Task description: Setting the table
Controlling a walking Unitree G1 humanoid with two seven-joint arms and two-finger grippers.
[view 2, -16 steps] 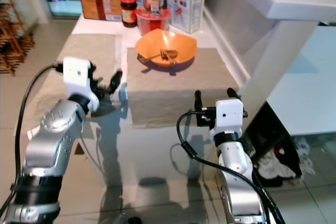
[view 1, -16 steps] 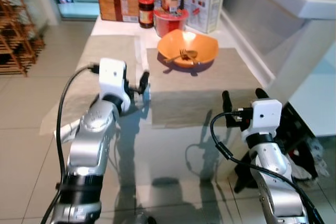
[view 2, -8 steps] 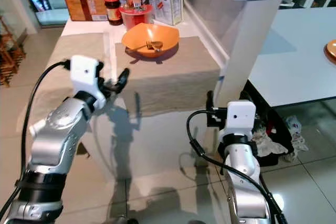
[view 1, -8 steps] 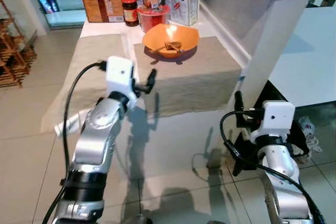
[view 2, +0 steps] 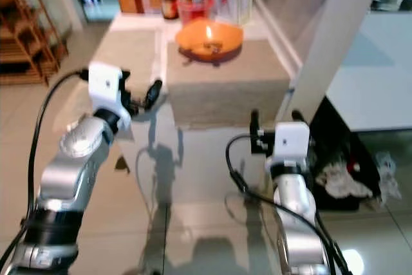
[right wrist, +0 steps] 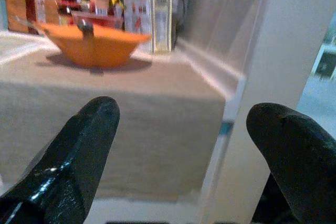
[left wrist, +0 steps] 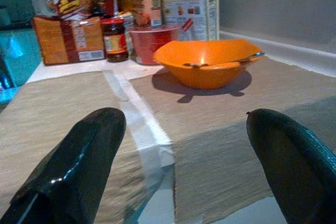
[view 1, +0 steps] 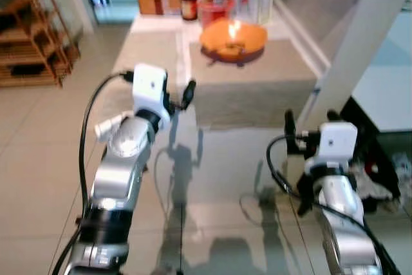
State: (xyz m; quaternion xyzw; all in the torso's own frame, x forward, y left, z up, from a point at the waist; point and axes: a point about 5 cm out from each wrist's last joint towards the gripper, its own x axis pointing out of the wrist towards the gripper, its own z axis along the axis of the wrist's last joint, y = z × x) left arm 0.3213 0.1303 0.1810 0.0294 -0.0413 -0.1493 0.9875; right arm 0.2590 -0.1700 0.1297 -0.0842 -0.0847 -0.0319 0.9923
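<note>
Since the frame half a second ago the head camera has swung, so the table sits higher and further right in view; the orange plastic bowl [view 1: 233, 38] itself has not moved on its beige woven placemat [view 1: 254, 82], and a metal fork [left wrist: 223, 63] lies inside it. Left gripper [view 1: 180, 97] is raised at the near table edge, over the white strip between the two placemats, fingers [left wrist: 79, 156] spread wide and empty. Right gripper [view 1: 308, 122] hangs lower, in front of the table's near corner beside the white pillar [view 1: 360, 43], fingers [right wrist: 79, 145] likewise apart, nothing held. Behind the bowl: red plastic tub [left wrist: 152, 40], dark glass jar [left wrist: 114, 39], brown cardboard box [left wrist: 63, 38], white carton [left wrist: 189, 3].
</note>
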